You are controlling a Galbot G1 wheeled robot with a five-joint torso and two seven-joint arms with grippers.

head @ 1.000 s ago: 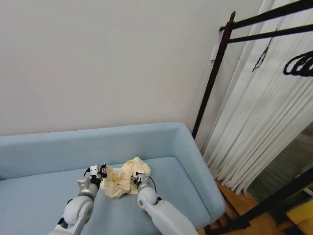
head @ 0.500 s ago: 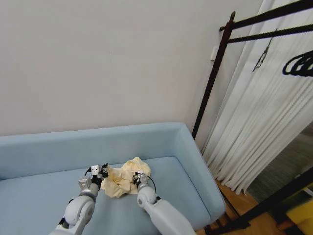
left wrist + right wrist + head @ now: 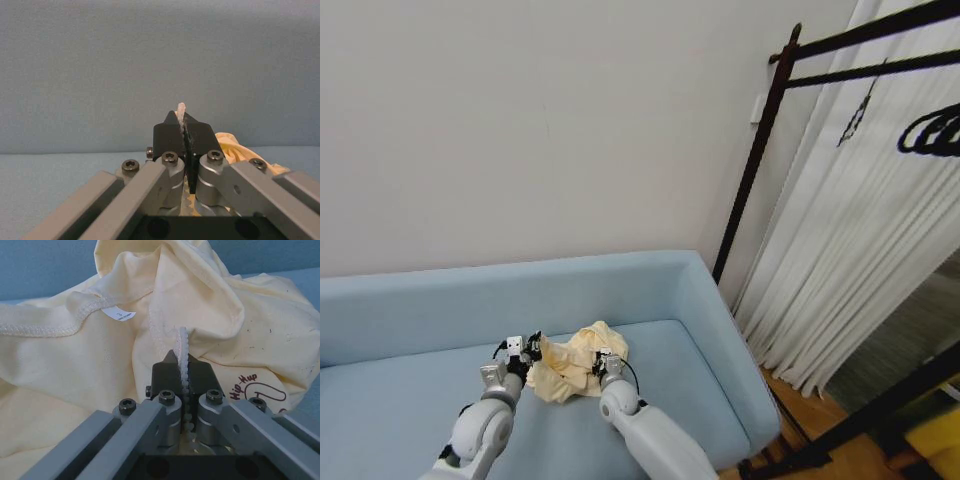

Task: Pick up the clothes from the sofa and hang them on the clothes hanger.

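Left end effector (image 3: 182, 122) sits at the left edge of the pale yellow T-shirt (image 3: 568, 368), pads pressed together on a thin sliver of cream fabric poking up between them. Right end effector (image 3: 182, 360) is at the garment's other side, nearly closed, pinching a stitched seam near the label (image 3: 120, 315). The shirt lies bunched between the two on the blue sofa (image 3: 680, 290) seat; the dark clothes rack (image 3: 760, 140) with its black hanger (image 3: 930, 132) stands well above and to the right of the right end effector.

The step in hand looks like the end of the grasp, with the lift still to come. To do it well, both arms should rise together and keep their spacing, so neither thin pinch slips; the left hold looks slight, so a slow start seems wise.

Against half a second ago the right end effector has gone from wide open to nearly closed; the shirt lies in the same heap, and both arms stay put, the right forearm shifted only a trifle.
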